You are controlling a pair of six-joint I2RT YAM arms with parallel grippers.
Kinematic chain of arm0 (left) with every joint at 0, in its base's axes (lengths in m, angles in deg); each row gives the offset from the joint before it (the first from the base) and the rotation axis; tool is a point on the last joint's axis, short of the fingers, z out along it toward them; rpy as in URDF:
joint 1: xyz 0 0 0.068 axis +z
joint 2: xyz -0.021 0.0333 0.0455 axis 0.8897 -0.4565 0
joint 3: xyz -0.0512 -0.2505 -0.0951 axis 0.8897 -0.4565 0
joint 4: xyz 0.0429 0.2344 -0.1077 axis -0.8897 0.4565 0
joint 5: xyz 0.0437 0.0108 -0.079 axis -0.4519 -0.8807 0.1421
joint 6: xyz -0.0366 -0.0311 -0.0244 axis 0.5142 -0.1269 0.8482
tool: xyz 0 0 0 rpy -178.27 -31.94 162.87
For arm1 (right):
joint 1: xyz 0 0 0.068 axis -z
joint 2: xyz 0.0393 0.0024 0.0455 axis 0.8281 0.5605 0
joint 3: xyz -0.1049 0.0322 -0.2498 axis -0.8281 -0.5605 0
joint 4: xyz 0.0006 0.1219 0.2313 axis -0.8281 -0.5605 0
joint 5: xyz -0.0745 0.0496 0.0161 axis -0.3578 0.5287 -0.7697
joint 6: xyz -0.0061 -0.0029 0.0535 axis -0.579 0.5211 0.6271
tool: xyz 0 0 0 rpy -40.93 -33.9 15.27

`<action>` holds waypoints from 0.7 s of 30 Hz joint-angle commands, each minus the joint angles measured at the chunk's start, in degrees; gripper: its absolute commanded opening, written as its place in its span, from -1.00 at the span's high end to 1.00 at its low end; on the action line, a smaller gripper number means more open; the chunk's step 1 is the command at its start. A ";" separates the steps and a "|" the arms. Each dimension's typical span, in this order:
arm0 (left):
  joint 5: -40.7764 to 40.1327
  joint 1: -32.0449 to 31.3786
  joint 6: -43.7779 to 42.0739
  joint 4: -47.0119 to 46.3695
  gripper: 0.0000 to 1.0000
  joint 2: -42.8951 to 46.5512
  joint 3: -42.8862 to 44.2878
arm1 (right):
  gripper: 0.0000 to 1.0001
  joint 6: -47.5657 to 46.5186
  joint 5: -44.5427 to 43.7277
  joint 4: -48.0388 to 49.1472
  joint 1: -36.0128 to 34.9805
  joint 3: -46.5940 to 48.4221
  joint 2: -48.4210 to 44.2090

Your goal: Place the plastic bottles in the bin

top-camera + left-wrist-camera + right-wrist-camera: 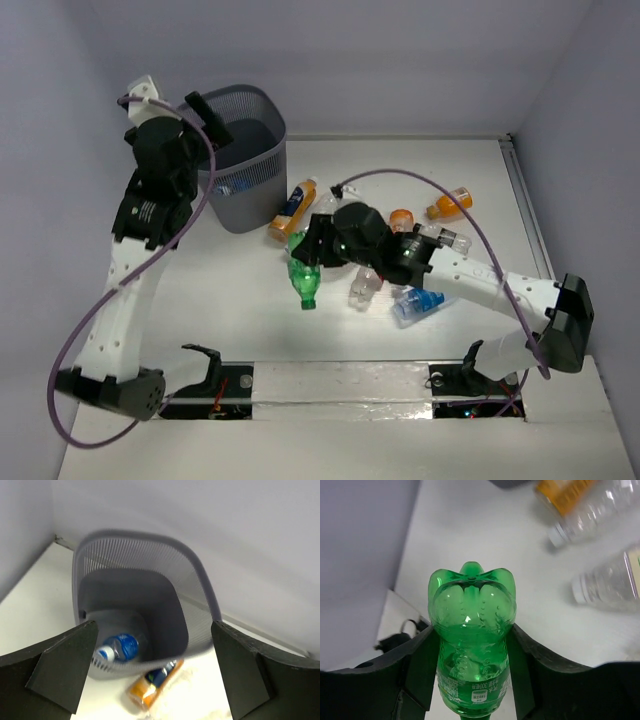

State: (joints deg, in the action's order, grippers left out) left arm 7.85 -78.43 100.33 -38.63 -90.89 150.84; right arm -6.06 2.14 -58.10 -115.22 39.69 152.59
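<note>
Plastic bottles (365, 285) are scattered over the white worktop (200, 320) to the right of the bin (250, 175), which stands at the far left near the back wall. One blue-labelled bottle (120, 647) is lying at the bottom of the bin, and an orange bottle (293, 210) lies on the worktop just beside its base. The green bottle (470, 610) is clamped between the fingers of the right tool (472, 640), gripped around its body just behind the lobed base; whether it has been raised off the worktop cannot be told. The left tool (152, 630) is held above the bin's mouth with its fingers wide apart and nothing between them. Several things could go wrong from here. The green bottle is smooth, rounded and thin-walled, so it could be squeezed out of the grip or buckled if the clamp is too light or too hard. The way to the bin passes over the orange bottle, and the space above the rim is taken up by the left arm, so a collision is likely unless that arm is cleared first. A release made short of the rim could send the bottle bouncing off the mesh and back onto the worktop. The clear bottles close under the right arm could be swept aside and set rolling.
</note>
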 commanded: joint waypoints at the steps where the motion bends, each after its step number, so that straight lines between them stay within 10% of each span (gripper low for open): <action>1: 6.30 0.39 3.14 2.60 -0.91 7.01 -7.08 | 0.11 -5.64 -2.06 -0.49 1.29 13.22 -0.36; 14: 13.05 0.39 9.38 9.55 -0.74 25.65 -25.29 | 0.06 -0.41 0.49 -4.56 11.32 80.27 37.94; 21: 19.31 0.39 10.09 8.84 -0.74 26.97 -30.31 | -0.99 8.24 0.14 6.54 11.85 88.39 48.60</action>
State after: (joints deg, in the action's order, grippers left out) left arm 23.72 -78.21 109.67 -28.11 -64.64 121.31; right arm -2.63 1.46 -57.23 -102.76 124.58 200.37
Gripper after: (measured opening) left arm 0.872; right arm 0.983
